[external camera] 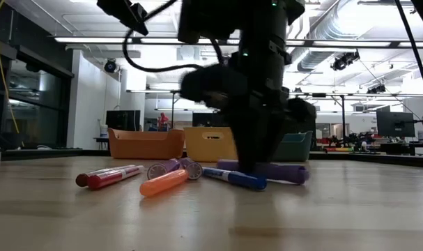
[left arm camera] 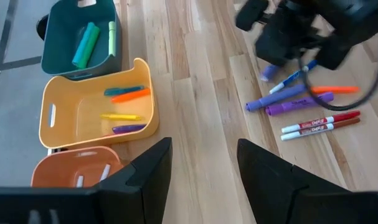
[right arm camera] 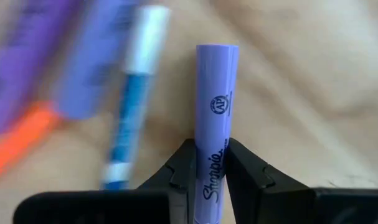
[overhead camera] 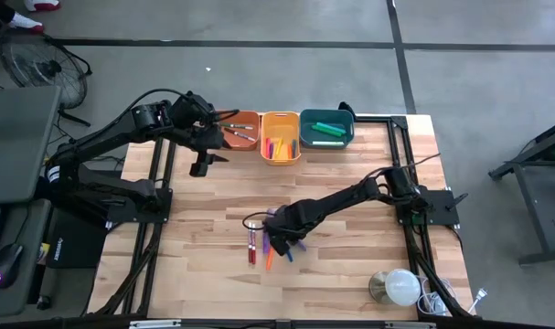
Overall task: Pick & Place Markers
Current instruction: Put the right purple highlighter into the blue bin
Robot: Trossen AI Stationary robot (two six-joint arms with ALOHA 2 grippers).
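Markers (external camera: 162, 183) lie loose mid-bench. Right gripper (right arm camera: 212, 163) is down among them, its fingers clamped on a lilac marker (right arm camera: 217, 106). Left gripper (left arm camera: 201, 163) hangs beside the orange bin (overhead camera: 241, 131), fingers partly open, empty.

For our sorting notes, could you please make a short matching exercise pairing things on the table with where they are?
Things:
1. green marker
2. lavender marker
3. red markers
4. left claw

Places:
A. loose on the table
B. in the teal bin
C. open, near the orange bin
D. between the right claw's fingers

Pairs: 1-B, 2-D, 3-A, 4-C
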